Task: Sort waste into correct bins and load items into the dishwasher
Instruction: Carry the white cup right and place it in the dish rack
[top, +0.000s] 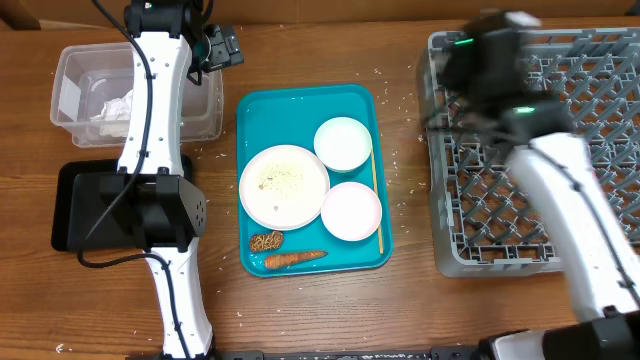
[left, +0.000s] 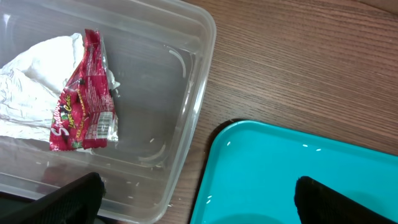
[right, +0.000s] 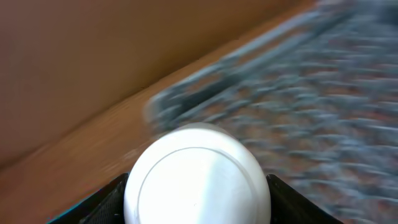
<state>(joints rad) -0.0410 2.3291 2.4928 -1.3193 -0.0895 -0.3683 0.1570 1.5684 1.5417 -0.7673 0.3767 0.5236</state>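
Note:
My right gripper (top: 470, 60) is opening around the small white cup (right: 198, 177) over the near left corner of the grey dish rack (top: 500, 200), which shows blurred in the right wrist view (right: 323, 93). My left gripper (left: 199, 202) is open and empty above the corner of the clear tub (left: 193, 112); it also shows in the overhead view (top: 215, 48). The tub holds the red-and-white wrapper (left: 84, 99) and white napkins (left: 34, 81). The plate (top: 284, 185) with rice, two bowls (top: 343, 143) (top: 351, 211), chopsticks (top: 376, 200), carrot (top: 295, 259) and brown food piece (top: 266, 241) lie on the teal tray (top: 255, 110).
The flat black tray (top: 75, 205) lies in front of the clear tub (top: 70, 70), partly under my left arm's base. Loose rice grains are scattered on the wooden table between the teal tray and the rack.

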